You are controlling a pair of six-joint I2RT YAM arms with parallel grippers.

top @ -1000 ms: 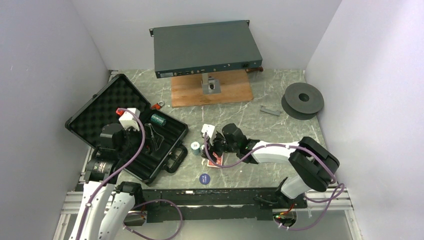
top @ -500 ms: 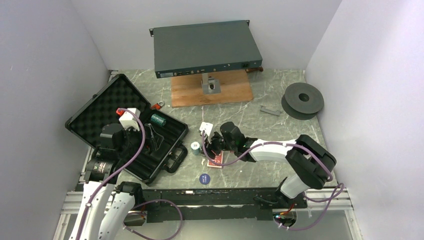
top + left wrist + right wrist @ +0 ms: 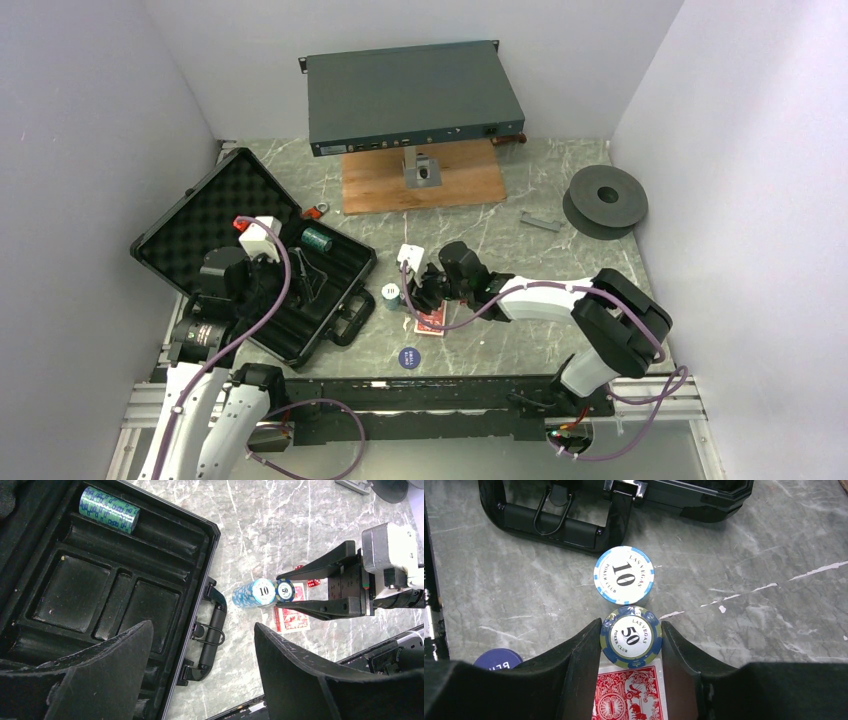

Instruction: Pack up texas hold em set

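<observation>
My right tool (image 3: 631,624) straddles 50-chip stack (image 3: 631,636); can't tell if gripped. 10-chip stack (image 3: 623,575) reads LAS VEGAS POKER CLUB. Left tool (image 3: 202,626) wide apart, empty.

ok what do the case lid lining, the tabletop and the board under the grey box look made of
Lid lining: black egg-crate foam, matte, by its dimpled grid.
Tabletop: grey-green with white veins, smooth; stone or a marble-print laminate, can't tell which.
Board: bare light-brown wood, matte, faint grain lines.

Soft even light; blurry foreground fingers (image 3: 100,680).
</observation>
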